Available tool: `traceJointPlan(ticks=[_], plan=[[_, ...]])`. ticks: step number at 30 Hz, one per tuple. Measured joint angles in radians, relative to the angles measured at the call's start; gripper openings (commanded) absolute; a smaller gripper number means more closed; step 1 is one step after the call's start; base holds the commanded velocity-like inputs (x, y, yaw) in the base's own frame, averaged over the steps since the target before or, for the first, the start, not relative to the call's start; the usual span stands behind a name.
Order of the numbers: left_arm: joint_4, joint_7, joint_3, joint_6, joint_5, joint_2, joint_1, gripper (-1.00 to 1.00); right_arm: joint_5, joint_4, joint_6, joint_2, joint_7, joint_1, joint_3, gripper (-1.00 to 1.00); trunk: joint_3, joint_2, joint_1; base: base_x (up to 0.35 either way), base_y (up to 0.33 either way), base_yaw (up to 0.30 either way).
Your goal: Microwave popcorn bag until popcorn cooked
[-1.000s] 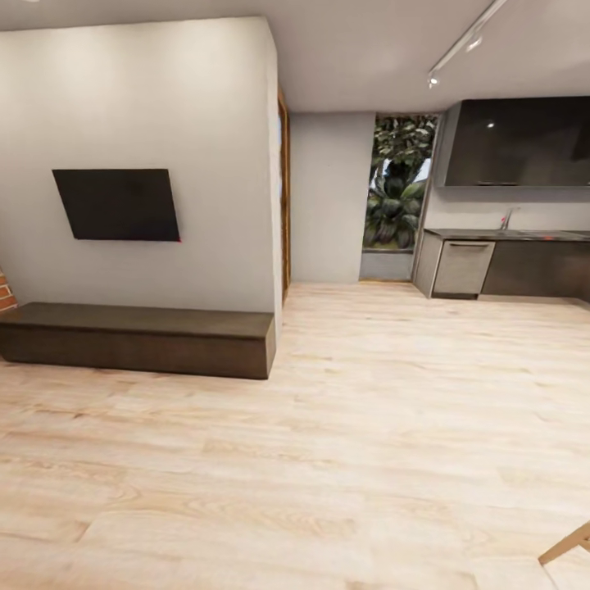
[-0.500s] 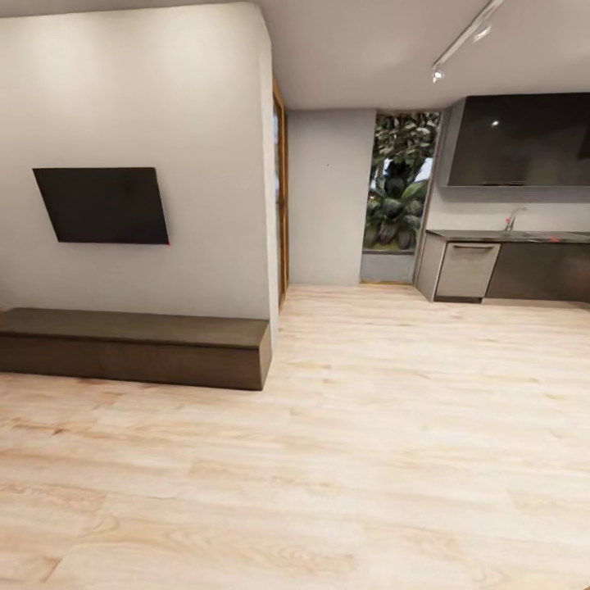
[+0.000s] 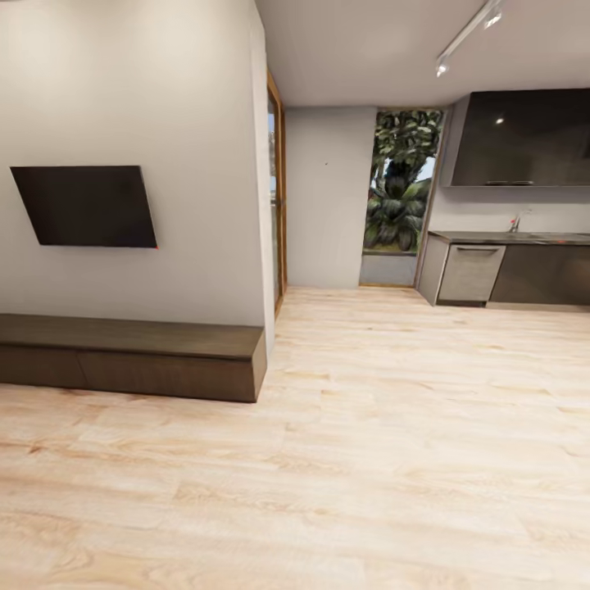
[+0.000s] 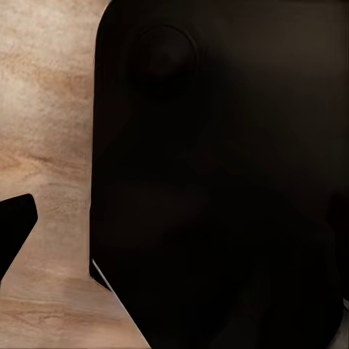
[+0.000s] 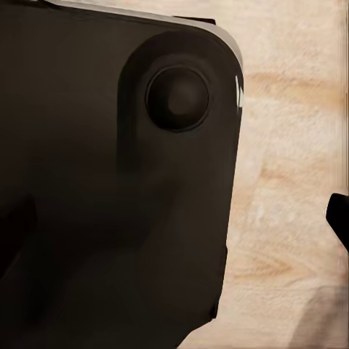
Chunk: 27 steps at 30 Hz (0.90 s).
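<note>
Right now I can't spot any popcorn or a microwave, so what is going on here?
The robot is handling nothing; it is out in a living area on a pale wood floor. A wall-mounted TV hangs above a long dark bench on the left. The kitchen lies ahead to the right, with its countertop, dark cabinets and a faucet. Both wrist views show dark robot bodywork over the floor, so neither tool's state can be told.

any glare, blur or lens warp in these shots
Head view: wide-angle warp tilts the wall-mounted screen, small light glints on the glossy upper cabinet, the far countertop is soft. Both wrist views: a dark, near-featureless robot part blocks most of the frame over wood floor.
</note>
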Motion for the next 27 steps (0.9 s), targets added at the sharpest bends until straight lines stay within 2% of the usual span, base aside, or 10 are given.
traceJointPlan(ticks=[27], plan=[[0.000, 0.000, 0.000, -0.002, -0.002, 0.000, 0.000, 1.00, -0.004, 0.000, -0.001, 0.000, 0.000, 0.000, -0.001, 1.00, 0.000, 0.000, 0.000, 0.322, -0.073, -0.009]])
